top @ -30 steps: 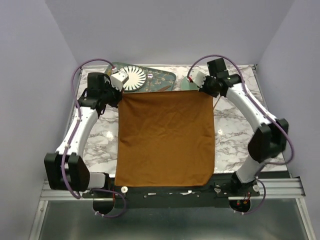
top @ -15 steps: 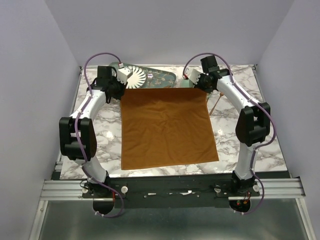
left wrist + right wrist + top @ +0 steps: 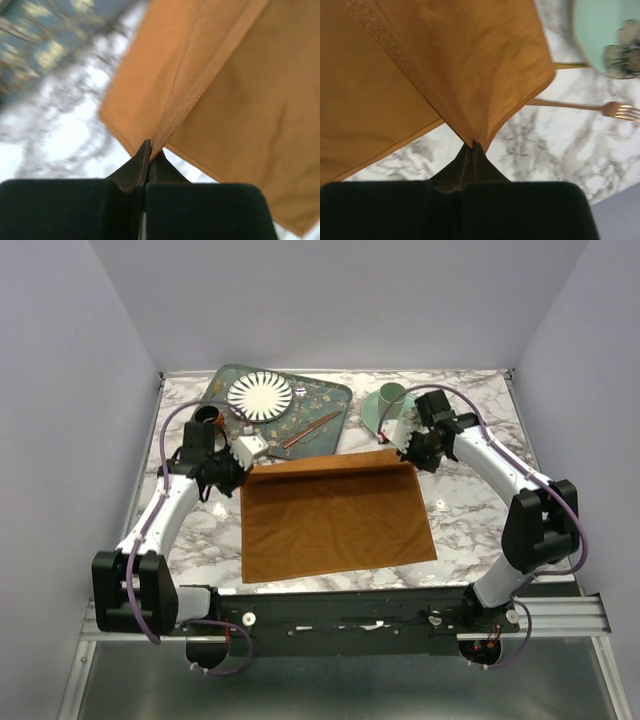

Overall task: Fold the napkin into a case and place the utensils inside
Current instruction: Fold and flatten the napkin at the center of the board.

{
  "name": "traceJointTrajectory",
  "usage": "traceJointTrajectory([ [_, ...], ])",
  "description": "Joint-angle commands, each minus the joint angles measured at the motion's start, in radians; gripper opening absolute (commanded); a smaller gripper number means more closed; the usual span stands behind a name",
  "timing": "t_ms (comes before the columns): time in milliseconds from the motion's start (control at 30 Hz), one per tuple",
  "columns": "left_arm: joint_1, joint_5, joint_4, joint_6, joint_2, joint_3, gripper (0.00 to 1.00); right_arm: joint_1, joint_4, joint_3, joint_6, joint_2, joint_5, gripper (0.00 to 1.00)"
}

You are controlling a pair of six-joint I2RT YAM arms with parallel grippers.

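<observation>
A: Top view: one rust napkin [image 3: 335, 525], soft and creased, lies mid-worktop [image 3: 470, 510] with its far edge lifted.

B: Wrists closer. Left pincer [image 3: 149, 152] clamped on one hemmed far corner, right pincer [image 3: 472, 146] on the other. Only the right wrist shows one slim copper fork [image 3: 600, 107] on marble beside a mint dish [image 3: 592, 30].

One rust-orange napkin [image 3: 335, 525] lies on the bench. Two hands are in view: left hand [image 3: 150, 150], right hand [image 3: 472, 146]. One patterned green tray [image 3: 328, 398], one striped plate [image 3: 260, 395], one mint saucer [image 3: 371, 412], two cups [image 3: 392, 393]. One fork [image 3: 620, 111] lies just beyond the right hand. One slim copper utensil [image 3: 312, 428] lies beyond the left hand.
</observation>
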Motion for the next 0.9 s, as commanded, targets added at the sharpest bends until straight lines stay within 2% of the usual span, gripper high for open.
traceJointTrajectory([
  [0,0.016,-0.022,-0.129,0.175,-0.155,-0.195,0.0,-0.007,-0.081,-0.19,0.004,-0.123,-0.046,0.01],
  [100,0.002,-0.028,-0.152,0.229,-0.235,-0.312,0.0,0.028,-0.05,-0.348,0.041,-0.157,-0.081,0.01],
  [233,-0.018,-0.043,-0.152,0.232,-0.277,-0.381,0.01,0.069,-0.027,-0.419,0.067,-0.171,-0.083,0.01],
  [567,-0.11,-0.102,-0.181,0.248,-0.346,-0.449,0.01,0.083,-0.07,-0.425,0.059,-0.17,-0.069,0.01],
  [867,-0.212,-0.123,-0.298,0.248,-0.478,-0.438,0.0,0.082,-0.122,-0.437,0.035,-0.229,-0.049,0.01],
])
